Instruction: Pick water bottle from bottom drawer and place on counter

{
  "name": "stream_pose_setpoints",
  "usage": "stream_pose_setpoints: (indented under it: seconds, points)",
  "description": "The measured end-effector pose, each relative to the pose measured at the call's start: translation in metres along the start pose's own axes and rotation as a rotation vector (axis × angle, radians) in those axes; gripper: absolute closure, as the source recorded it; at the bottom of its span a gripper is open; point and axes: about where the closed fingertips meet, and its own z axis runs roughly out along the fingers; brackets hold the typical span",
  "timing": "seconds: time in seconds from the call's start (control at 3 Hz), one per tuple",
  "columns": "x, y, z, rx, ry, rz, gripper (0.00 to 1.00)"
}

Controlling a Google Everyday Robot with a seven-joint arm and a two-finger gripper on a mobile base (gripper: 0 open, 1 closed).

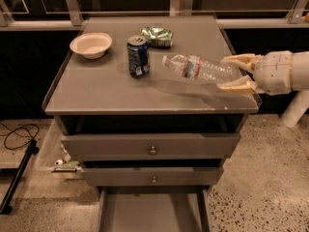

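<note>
Gripper [231,72]: over the right front corner of the bench [106,93], clenched around the bottom end of the bottle [200,69], one finger on the far side and one on the near side.
Bottle: out of the bottom drawer [152,211], sticking straight out ahead of the gripper's fingertips; seemingly held just clear of the bench, judging by a faint shadow right beneath.
Long axis: nearly level, running from the gripper toward the middle of the bench, the cap end a touch farther back than the gripped end.
Pointing: white cap leading, away from the gripper and toward the can [138,56]; label band just behind the neck.
Neighbours: can just beyond the cap, near but apart; bowl [91,45] and crumpled green wrapper [157,36] farther out past the can, well apart from the gripper.
Bottom drawer: pulled open, low in front and well below the gripper.
Step in hand: setting the bottle down on the bench, as judged from the hover above the top.
Doing it well: lower onto the bare patch directly beneath, short of the can; keep level so that cap end and base end land together; release only once resting, given the risk of rolling on a round side — worst toward the front rim; then withdraw along the long axis, not sideways.
</note>
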Motion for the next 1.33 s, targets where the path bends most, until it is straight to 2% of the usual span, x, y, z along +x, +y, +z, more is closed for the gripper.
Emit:
stream_pose_setpoints:
  seconds: [0.33, 0.67, 1.0, 1.33]
  points:
    - [0.022, -0.022, 0.02, 0.003, 0.022, 0.107, 1.0]
    - [0.045, -0.035, 0.04, 0.042, 0.071, 0.24, 1.0]
    - [0.059, -0.04, 0.06, 0.052, 0.116, 0.324, 1.0]
    - [0.067, -0.039, 0.071, 0.054, 0.146, 0.367, 0.99]
